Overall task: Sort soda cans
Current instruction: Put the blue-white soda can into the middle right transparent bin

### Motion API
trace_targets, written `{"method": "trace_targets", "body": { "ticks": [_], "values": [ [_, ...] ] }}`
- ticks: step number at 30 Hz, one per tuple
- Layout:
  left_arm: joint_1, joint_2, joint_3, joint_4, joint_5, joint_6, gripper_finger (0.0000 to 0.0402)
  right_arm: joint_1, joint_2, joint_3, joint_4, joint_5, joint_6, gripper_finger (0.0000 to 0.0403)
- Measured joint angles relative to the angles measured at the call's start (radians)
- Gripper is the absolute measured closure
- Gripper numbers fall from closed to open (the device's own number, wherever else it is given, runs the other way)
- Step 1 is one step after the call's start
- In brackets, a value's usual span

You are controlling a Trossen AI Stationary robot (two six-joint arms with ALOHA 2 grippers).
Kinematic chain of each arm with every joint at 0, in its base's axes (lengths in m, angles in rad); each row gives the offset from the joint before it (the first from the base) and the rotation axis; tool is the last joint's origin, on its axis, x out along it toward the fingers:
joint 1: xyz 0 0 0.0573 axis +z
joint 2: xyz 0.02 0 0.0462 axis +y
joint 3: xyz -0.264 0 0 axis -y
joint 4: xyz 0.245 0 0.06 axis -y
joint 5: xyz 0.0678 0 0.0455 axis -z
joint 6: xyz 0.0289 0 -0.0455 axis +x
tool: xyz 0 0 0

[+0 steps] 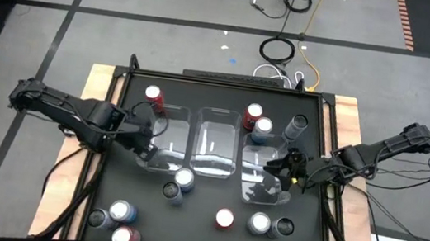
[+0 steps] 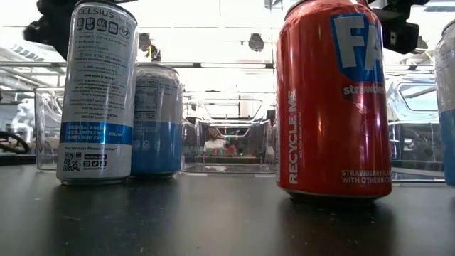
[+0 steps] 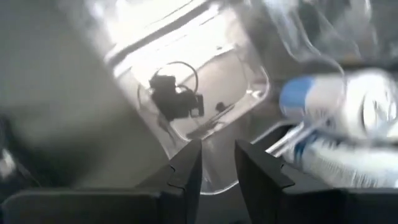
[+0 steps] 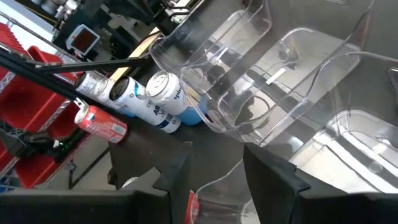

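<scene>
Soda cans [image 1: 183,177] stand scattered on the black table [image 1: 201,227] around three clear bins [image 1: 215,141]. My left gripper [image 1: 148,144], empty, jaws slightly apart, hovers over the left bin; my right gripper [image 1: 282,166], likewise empty and parted, over the right one; labels unreadable from above.

A black-topped table [image 1: 200,235] with pale wooden edges carries three clear plastic bins [image 1: 216,141] side by side at its centre. Soda cans [image 1: 122,223] stand scattered on it: a few behind the bins, two in front of the middle bin, others along the near edge.
</scene>
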Motion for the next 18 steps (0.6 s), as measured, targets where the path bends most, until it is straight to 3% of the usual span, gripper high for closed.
{"method": "trace_targets", "body": {
  "ticks": [6,12,18],
  "values": [
    [0.000,0.000,0.000,0.057,-0.083,0.375,0.0297,-0.006,0.012,0.000,-0.001,0.093,0.009,0.0266],
    [0.039,0.000,0.000,0.250,-0.188,0.491,0.0297,-0.027,0.029,0.000,0.007,0.242,0.064,0.0266],
    [0.141,0.000,0.000,0.416,-0.164,0.661,0.0297,-0.059,0.032,0.000,0.007,0.284,0.065,0.0266]
  ]
}}
